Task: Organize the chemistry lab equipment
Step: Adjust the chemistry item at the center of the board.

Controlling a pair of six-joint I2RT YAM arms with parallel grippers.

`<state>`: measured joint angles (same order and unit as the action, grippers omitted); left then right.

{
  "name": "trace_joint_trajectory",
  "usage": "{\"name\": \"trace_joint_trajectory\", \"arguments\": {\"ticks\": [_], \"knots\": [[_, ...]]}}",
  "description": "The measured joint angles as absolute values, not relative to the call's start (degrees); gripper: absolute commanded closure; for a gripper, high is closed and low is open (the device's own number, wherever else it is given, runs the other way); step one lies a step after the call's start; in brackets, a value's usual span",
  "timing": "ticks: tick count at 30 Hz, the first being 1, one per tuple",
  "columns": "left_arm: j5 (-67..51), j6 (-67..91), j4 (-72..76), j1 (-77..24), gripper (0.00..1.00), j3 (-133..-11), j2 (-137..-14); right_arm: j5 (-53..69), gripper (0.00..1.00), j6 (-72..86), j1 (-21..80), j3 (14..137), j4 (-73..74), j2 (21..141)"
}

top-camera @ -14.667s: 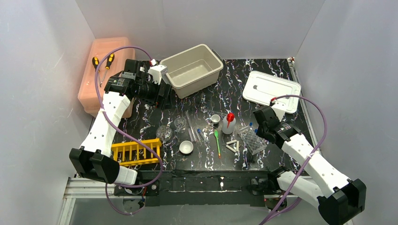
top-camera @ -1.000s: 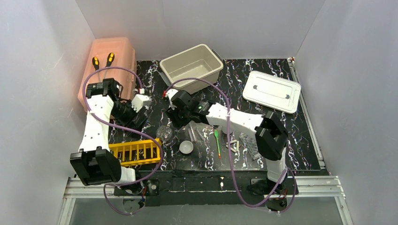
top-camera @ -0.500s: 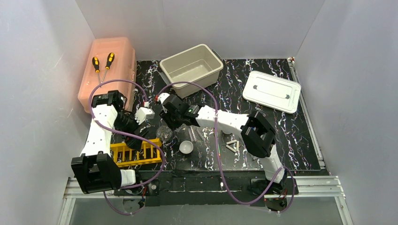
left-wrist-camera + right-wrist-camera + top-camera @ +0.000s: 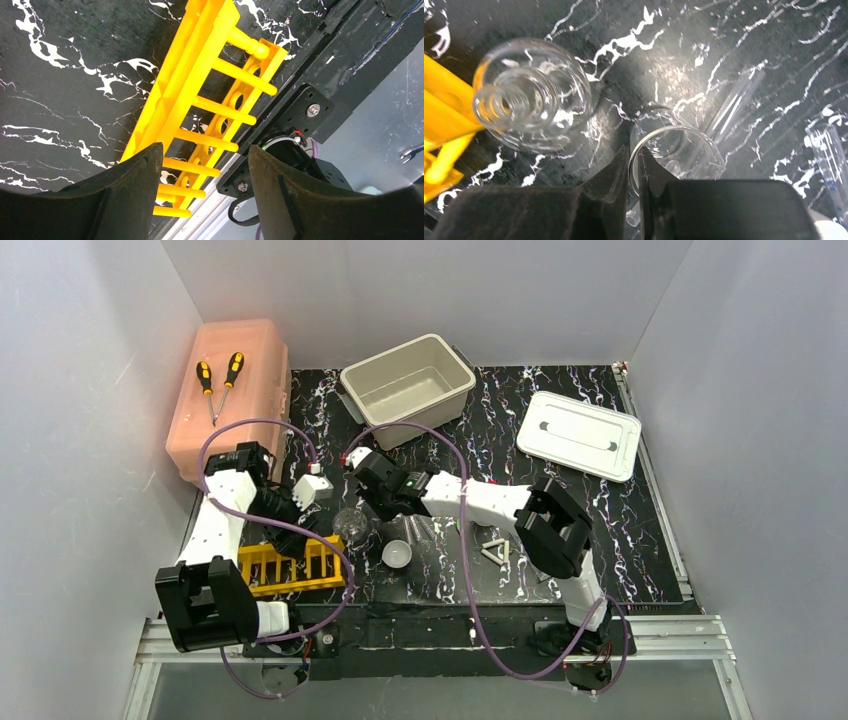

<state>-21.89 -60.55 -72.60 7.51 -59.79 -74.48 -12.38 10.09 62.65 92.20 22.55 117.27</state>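
The yellow tube rack (image 4: 200,85) lies on its side at the table's front edge (image 4: 290,562). My left gripper (image 4: 202,152) hangs over its near end, open, with the rack's rods showing between the fingers. It appears in the top view as the left gripper (image 4: 300,538). My right gripper (image 4: 634,152) is shut on the rim of a small clear glass beaker (image 4: 684,150), one finger inside and one outside. A round glass flask (image 4: 531,95) stands just left of it, and a glass tube (image 4: 734,105) lies beyond. The white bowl (image 4: 397,554) and white triangle (image 4: 495,552) rest near the front.
A beige bin (image 4: 408,375) stands at the back centre, with its white lid (image 4: 580,435) to the right. The pink box (image 4: 228,410) at the back left carries two screwdrivers (image 4: 220,375). Purple cables loop over both arms. The right arm stretches across the table's middle.
My left gripper has come down onto the yellow rack and its jaws have narrowed. My right gripper has closed on the beaker's rim beside the flask.
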Motion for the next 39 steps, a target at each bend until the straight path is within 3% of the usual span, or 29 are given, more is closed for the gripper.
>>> {"name": "trace_joint_trajectory", "arguments": {"ticks": [7,10,18,28,39], "knots": [[-23.6,-58.9,-67.9,7.5,0.60,-56.6,-74.6,-16.4,0.81,9.6,62.7,87.0,24.7,111.7],[-24.4,-57.8,-66.4,7.5,0.63,-56.5,-75.0,-17.6,0.69,9.3,62.7,86.0,25.6,110.0],[-26.1,-55.1,-63.2,5.7,0.65,-56.8,-77.7,-19.2,0.50,9.0,62.7,84.9,26.2,106.8],[-24.3,-51.8,-60.1,3.9,0.73,-56.5,-79.0,-13.0,0.49,10.6,62.6,86.7,24.0,106.6],[-22.9,-48.4,-58.8,5.3,0.74,-56.5,-79.1,-4.4,0.44,11.6,63.0,93.1,16.9,113.1]]}}
